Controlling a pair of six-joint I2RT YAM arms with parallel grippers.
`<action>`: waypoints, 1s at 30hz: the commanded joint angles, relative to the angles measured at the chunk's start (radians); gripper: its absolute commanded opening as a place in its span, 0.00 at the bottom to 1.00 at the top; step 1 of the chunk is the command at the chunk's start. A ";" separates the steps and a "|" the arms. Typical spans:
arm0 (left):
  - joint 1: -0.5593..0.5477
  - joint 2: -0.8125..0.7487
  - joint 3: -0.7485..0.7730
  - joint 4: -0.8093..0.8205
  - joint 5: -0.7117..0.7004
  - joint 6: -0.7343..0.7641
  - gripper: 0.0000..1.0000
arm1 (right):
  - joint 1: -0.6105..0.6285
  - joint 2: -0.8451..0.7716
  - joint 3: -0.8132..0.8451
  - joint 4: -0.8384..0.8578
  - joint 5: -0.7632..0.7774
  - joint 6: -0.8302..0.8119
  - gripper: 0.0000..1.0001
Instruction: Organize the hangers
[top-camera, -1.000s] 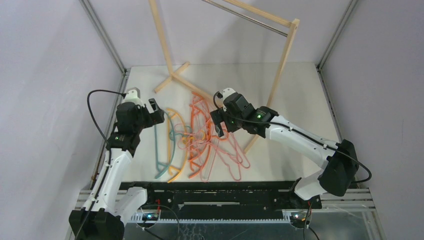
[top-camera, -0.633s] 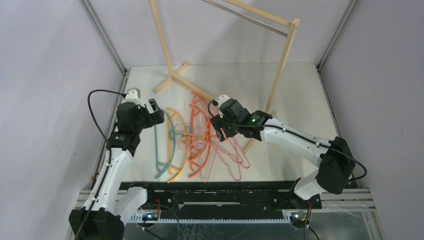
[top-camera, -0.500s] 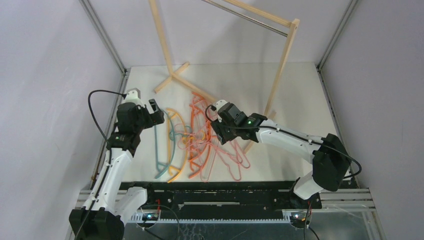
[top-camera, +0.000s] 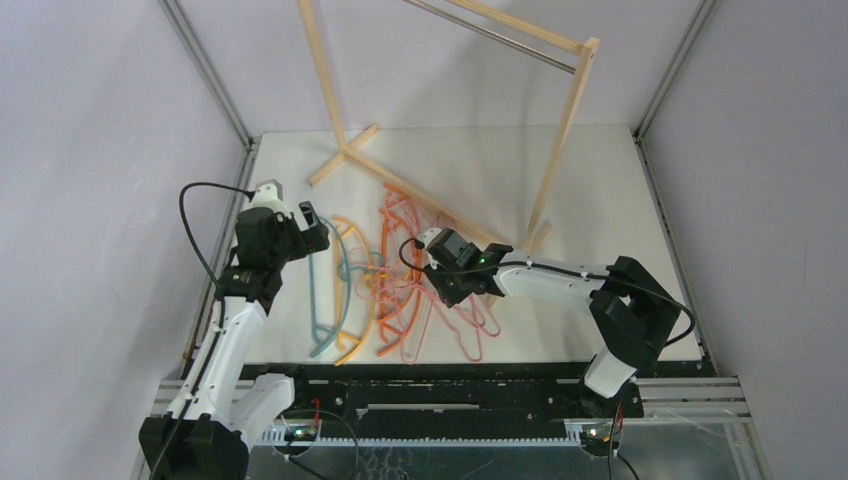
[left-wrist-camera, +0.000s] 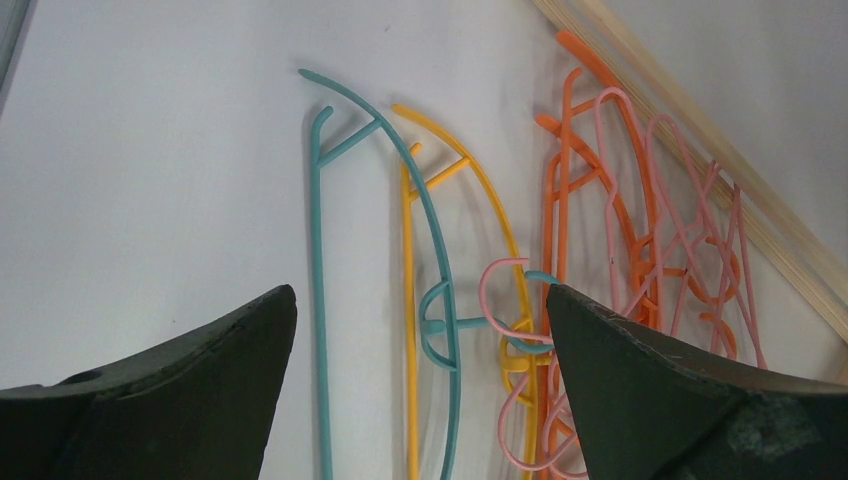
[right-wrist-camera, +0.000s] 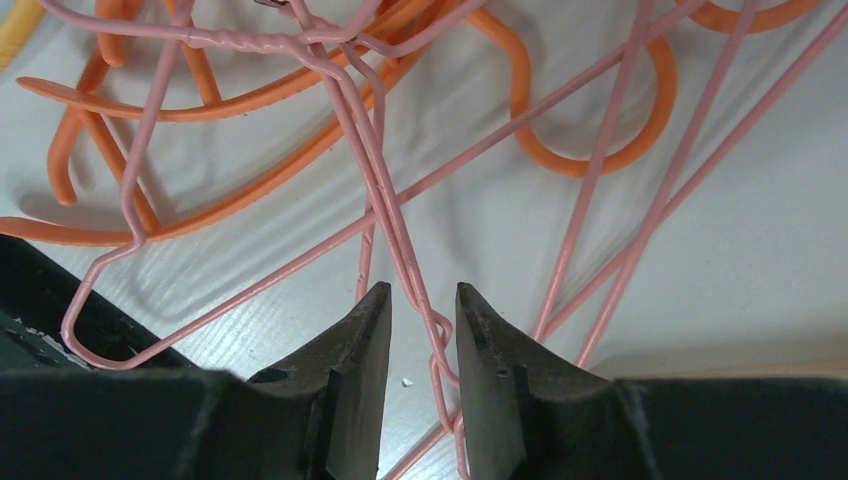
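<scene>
We see the right end effector (right-wrist-camera: 420, 330) nearly closed around a pink wire hanger (right-wrist-camera: 385, 200) in the pile on the table (top-camera: 590, 200); the left end effector (left-wrist-camera: 420, 350) gapes above the teal hanger (left-wrist-camera: 318, 250).

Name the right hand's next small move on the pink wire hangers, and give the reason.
Probably finish closing, then lift slightly. The right hand sits low in the pile with a pink wire hanger running between its narrowed fingers, though a small gap shows on each side. That wire crosses other pink wires and the orange hangers, so a gentle lift would show whether it comes free.
</scene>
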 joint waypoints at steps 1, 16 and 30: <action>-0.005 -0.010 -0.005 0.033 -0.016 -0.002 1.00 | 0.009 0.004 -0.005 0.075 -0.020 -0.015 0.38; -0.006 -0.026 -0.005 0.016 -0.026 0.004 1.00 | -0.016 0.069 -0.005 0.102 -0.045 0.000 0.28; -0.005 -0.035 -0.010 0.015 -0.038 0.006 1.00 | 0.005 -0.091 0.029 0.008 -0.047 0.003 0.00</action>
